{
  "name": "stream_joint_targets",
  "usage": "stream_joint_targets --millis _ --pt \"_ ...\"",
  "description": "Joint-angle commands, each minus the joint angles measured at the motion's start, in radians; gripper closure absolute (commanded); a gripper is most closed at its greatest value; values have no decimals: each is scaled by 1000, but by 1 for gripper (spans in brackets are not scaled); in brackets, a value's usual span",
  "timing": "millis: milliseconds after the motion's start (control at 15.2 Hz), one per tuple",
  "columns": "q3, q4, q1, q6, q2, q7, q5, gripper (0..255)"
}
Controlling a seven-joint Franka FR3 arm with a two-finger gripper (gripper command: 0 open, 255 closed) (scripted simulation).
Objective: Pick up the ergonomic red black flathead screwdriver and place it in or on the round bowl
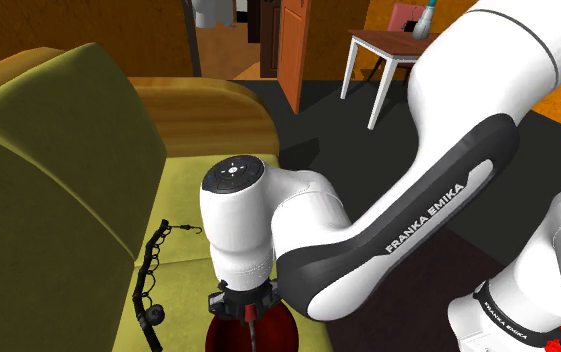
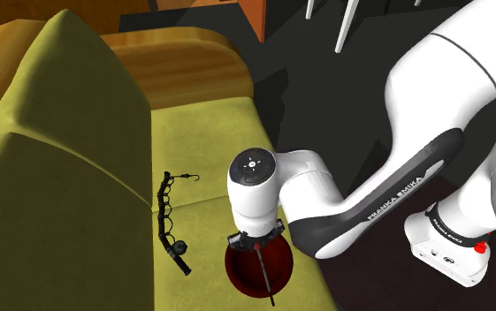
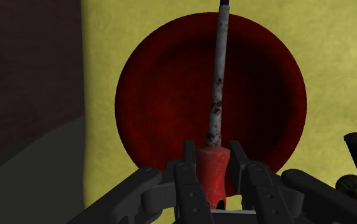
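Observation:
A round dark red bowl (image 3: 170,95) lies on the olive-yellow sofa seat (image 3: 336,63). My gripper (image 3: 215,178) hangs right above it, shut on the red handle of the screwdriver (image 3: 212,168). Its grey, speckled shaft (image 3: 218,76) runs out over the bowl's hollow. In the second exterior view the gripper (image 2: 255,243) sits above the bowl (image 2: 281,261), with the screwdriver's thin shaft (image 2: 264,272) slanting down across it. The shoulder view has the bowl (image 1: 283,335) at its bottom edge under the hand (image 1: 243,300), the shaft (image 1: 253,335) pointing down into it.
A black fishing rod with a hook (image 2: 168,216) lies on the seat beside the bowl, toward the sofa's back cushion (image 2: 51,159). The seat's front edge drops to a dark floor (image 3: 24,95). A white-legged table (image 1: 388,50) stands farther off.

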Motion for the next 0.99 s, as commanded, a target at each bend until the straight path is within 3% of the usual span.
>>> stream_joint_targets --millis 0,330,858,924 --pt "-12 0 10 22 26 14 -22 255" --pt "-42 -3 33 71 81 43 -70 255" --pt "-42 -3 33 71 80 43 -69 255" --pt "-42 -3 33 71 80 43 -69 0"
